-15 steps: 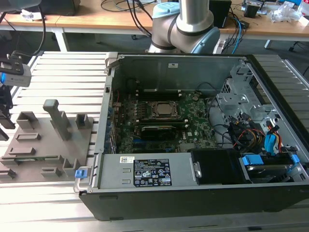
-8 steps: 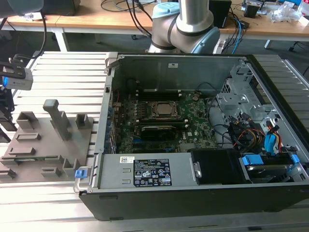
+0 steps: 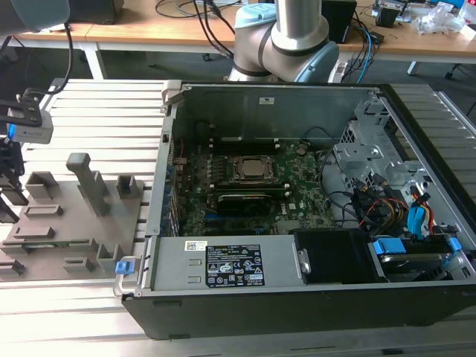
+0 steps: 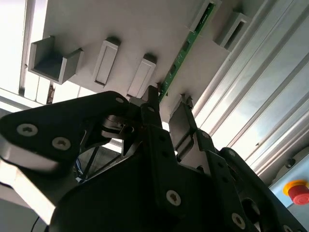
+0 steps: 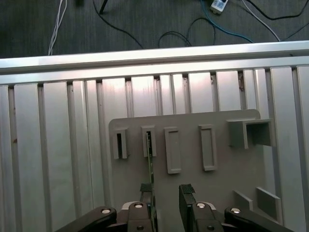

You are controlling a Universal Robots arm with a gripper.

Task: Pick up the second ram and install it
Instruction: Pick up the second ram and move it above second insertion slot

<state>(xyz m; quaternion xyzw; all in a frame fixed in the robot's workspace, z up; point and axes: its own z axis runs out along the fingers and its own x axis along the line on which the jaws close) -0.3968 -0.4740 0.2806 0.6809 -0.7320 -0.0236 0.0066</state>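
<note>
The second ram (image 5: pixel 150 159) is a thin green stick standing on edge in a slot of the grey holder plate (image 5: pixel 217 183). In the second wrist view the ram (image 4: pixel 182 50) runs across the plate (image 4: pixel 120 24) towards my fingertips. My gripper (image 5: pixel 166 191) is open just above the plate. The near end of the stick lies in the gap, close to one black finger (image 5: pixel 146 189) and well apart from the other. In the exterior view my gripper (image 3: pixel 7 212) hangs at the far left over the holder plate (image 3: pixel 82 216).
The open computer case (image 3: pixel 297 305) holds the motherboard (image 3: pixel 297 193) in the exterior view's middle and right. Grey holder blocks (image 3: pixel 89 182) rise from the plate. Ribbed aluminium table slats (image 5: pixel 58 145) surround it. A red stop button (image 4: pixel 298 191) sits near the table edge.
</note>
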